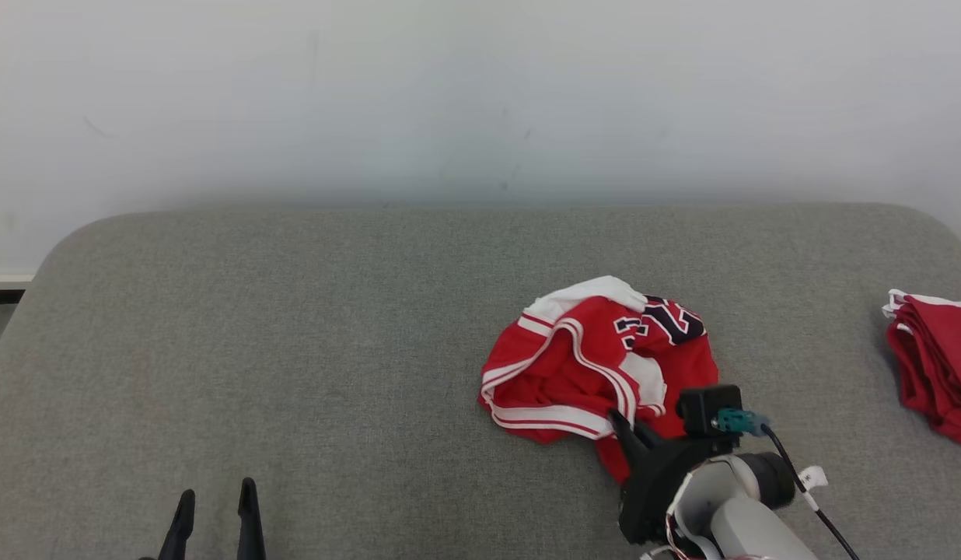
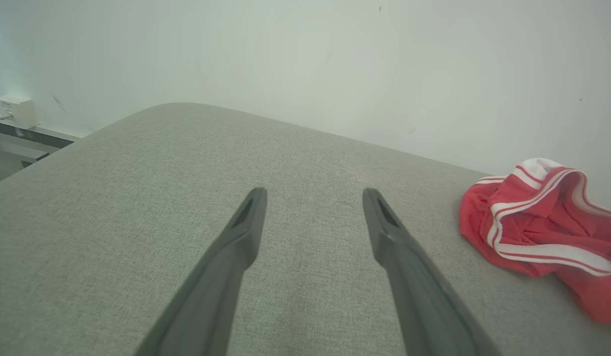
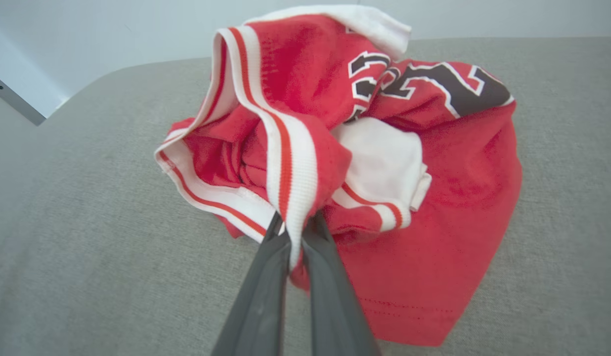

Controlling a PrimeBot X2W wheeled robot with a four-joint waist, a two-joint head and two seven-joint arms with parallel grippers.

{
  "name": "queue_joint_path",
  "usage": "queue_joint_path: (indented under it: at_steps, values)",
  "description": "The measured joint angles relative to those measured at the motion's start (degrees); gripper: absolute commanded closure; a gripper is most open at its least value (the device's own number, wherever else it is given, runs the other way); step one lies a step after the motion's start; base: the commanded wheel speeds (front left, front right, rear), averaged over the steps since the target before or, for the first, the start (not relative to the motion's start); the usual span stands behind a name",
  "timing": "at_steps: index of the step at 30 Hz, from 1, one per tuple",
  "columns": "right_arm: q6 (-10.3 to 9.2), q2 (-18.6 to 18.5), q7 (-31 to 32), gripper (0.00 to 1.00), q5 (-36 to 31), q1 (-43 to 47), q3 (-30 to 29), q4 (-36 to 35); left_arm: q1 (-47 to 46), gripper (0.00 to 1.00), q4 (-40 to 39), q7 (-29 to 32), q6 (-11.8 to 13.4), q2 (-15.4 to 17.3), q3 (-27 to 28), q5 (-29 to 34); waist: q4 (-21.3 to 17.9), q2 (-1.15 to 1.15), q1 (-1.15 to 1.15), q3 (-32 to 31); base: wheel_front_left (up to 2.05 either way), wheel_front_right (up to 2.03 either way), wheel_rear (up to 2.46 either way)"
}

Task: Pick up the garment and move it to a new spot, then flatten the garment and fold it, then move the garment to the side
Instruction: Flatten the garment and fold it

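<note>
The crumpled red garment [image 1: 597,365] is lying right of centre on the grey padded surface [image 1: 294,350], its striped band sitting pinched between the closed fingers of the right gripper [image 3: 295,223] at its near edge. The left gripper [image 1: 216,498] is hovering well apart at the near left, fingers spread wide and holding nothing, while a pile of red cloth [image 1: 935,365] is resting at the right edge.

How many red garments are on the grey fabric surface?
2: a crumpled red-and-white jersey right of centre, in the right gripper; a folded red pile at the right edge, possibly several.
</note>
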Motion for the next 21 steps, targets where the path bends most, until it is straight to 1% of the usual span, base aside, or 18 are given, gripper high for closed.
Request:
queue_joint_path:
  at_steps: [3,5,10,15,18,21]
  values:
    - [0.00,0.0,-0.1,1.00,5.8,-1.8,4.4,-4.6,0.2,0.00,-0.2,0.0,0.0,0.0,0.3,-0.1,-0.5,0.00,0.00,-0.3,0.00,0.00,0.00]
    - [0.00,0.0,-0.1,1.00,11.5,-3.6,7.2,-8.5,0.3,0.00,-0.4,0.0,0.0,0.0,0.5,-0.1,-0.8,0.00,0.00,-0.5,0.00,0.00,0.00]
    - [0.00,0.1,-1.6,1.00,21.5,-11.1,12.9,-15.7,0.3,0.00,-1.0,0.0,0.2,0.0,1.1,-0.1,-1.7,0.00,0.00,-0.4,0.00,0.00,0.00]
    - [-0.01,0.0,-4.2,1.00,37.3,-19.7,16.4,-16.8,0.1,0.00,-1.0,0.0,0.1,0.0,0.6,-0.1,-1.6,0.00,0.00,-0.1,0.00,0.00,0.00]
    - [-0.02,0.0,-6.4,1.00,43.5,-26.6,20.0,-15.5,0.0,0.00,-1.0,0.0,0.1,0.0,0.1,-0.1,-1.3,0.00,0.00,0.1,0.00,0.00,0.00]
    - [-0.02,0.0,-10.7,1.00,50.7,-33.3,22.2,-14.6,0.0,0.00,-1.0,0.0,0.1,0.0,-0.2,-0.2,-1.0,0.00,0.00,0.3,0.00,0.00,0.00]
